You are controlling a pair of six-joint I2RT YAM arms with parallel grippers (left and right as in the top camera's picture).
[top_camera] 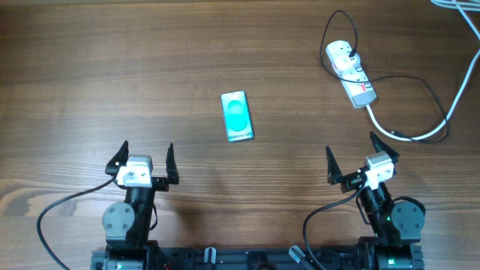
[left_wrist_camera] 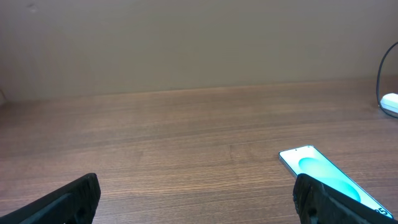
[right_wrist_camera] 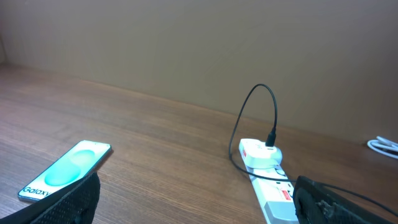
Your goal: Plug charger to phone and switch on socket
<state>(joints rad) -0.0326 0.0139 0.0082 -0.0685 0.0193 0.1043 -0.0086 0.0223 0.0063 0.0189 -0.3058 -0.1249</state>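
Hard to make out: charger [right_wrist_camera: 260, 86] tip, too small.
Phone [top_camera: 238, 116]: mid-table, ahead, between both grippers, apart.
Socket [top_camera: 352, 75]: well beyond right gripper [top_camera: 350, 146].
Left gripper [top_camera: 147, 150]: fingers spread, empty.
Right gripper: likewise.

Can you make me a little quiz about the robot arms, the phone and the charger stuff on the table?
1. True or false: the left gripper and the right gripper both have open jaws and hold nothing.
2. What colour is the phone screen?
3. The charger's white plug adapter sits: A) on the phone, B) in the power strip, C) in the right gripper.

Key: 1 true. 2 cyan. 3 B.
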